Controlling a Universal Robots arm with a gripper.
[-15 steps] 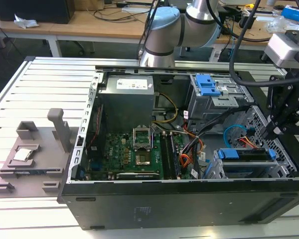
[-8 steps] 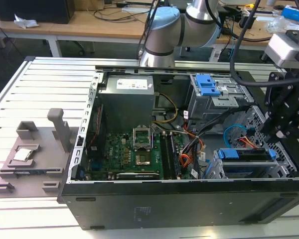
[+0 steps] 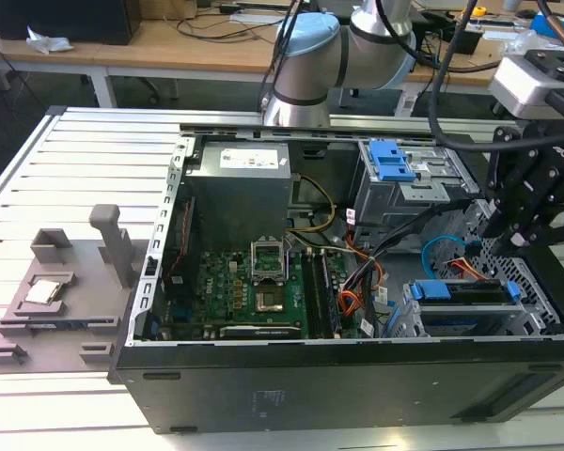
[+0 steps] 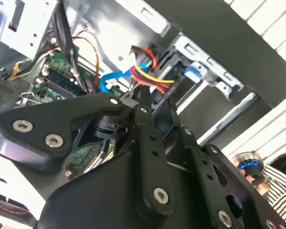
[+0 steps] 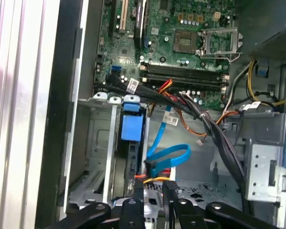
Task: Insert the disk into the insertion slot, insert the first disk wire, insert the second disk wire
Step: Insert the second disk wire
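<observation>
Disk (image 3: 456,293): seated in insertion slot (image 3: 415,324), so wiring is possible.
Gripper (image 4: 155,98): at red-yellow wire (image 4: 150,76); cannot tell if jaws grip it.

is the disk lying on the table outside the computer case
No, in the exterior view the disk sits in the insertion slot inside the case, toward the exterior view's right.

disk (image 3: 461,292) in insertion slot (image 3: 415,324) | motherboard (image 3: 235,282) toward exterior view's left

Legible text: "OTIQ" on the gripper; the white label (image 3: 254,158) on the power supply (image 3: 240,202) cannot be read.
</observation>
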